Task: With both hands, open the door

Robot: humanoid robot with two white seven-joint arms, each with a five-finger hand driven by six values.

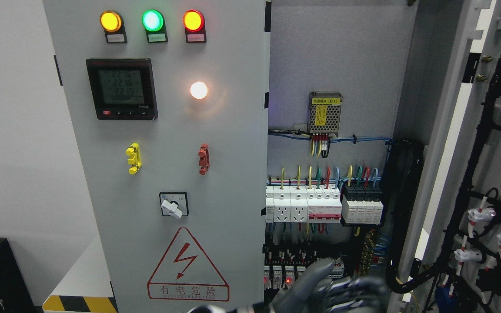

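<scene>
An electrical cabinet is seen from the robot's head camera. Its left door (168,174), pale grey, is closed and fills the middle of the view; its right door (472,174) is swung wide open at the right edge, its inner face lined with black cable bundles and white connectors. On the closed door three round lamps are lit along the top, yellow (111,21), green (152,20) and red (193,20), with a digital meter (121,88) below them and a glowing white lamp (198,90) to its right. Lower down a yellow handle (133,158) and a red handle (203,159) are mounted side by side, then a rotary switch (173,204) and a red triangular lightning warning label (188,267). Inside the open half a small power supply (325,113) with a yellow label, coloured wires and a row of white breakers (302,204) are visible. At the bottom edge, right of the middle, a dark robot hand (333,289) is partly cut off; one finger is extended upward toward the inside of the open half, the others are loosely curled, and nothing is held. Which arm it belongs to cannot be told.
</scene>
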